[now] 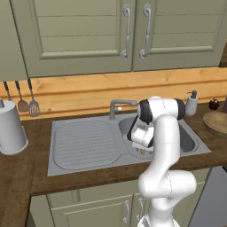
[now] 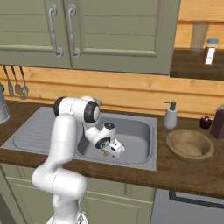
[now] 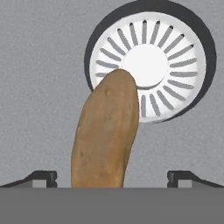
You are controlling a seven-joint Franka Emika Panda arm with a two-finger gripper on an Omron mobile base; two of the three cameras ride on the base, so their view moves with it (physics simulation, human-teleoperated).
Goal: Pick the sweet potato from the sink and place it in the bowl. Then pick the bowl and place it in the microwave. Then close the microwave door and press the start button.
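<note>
The orange-brown sweet potato (image 3: 105, 135) lies on the floor of the grey sink (image 3: 35, 65), its far end over the white drain (image 3: 175, 65). My gripper (image 3: 112, 178) is low in the basin and open, one dark fingertip (image 3: 43, 177) on each side of the tuber without touching it. From the base cameras only a sliver of the sweet potato (image 1: 142, 151) (image 2: 106, 153) peeks out under the gripper (image 1: 142, 144) (image 2: 114, 149). The tan bowl (image 1: 217, 122) (image 2: 190, 144) stands empty on the wooden counter right of the sink (image 1: 84, 133) (image 2: 140, 131). The microwave and its door are out of view.
A curved faucet (image 1: 119, 106) stands behind the basin, a soap dispenser (image 1: 191, 103) (image 2: 170, 116) between sink and bowl. A paper towel roll (image 1: 9, 128) sits far left under hanging utensils (image 1: 22, 99). A small dark jar (image 2: 205, 121) is behind the bowl. Cabinets hang overhead.
</note>
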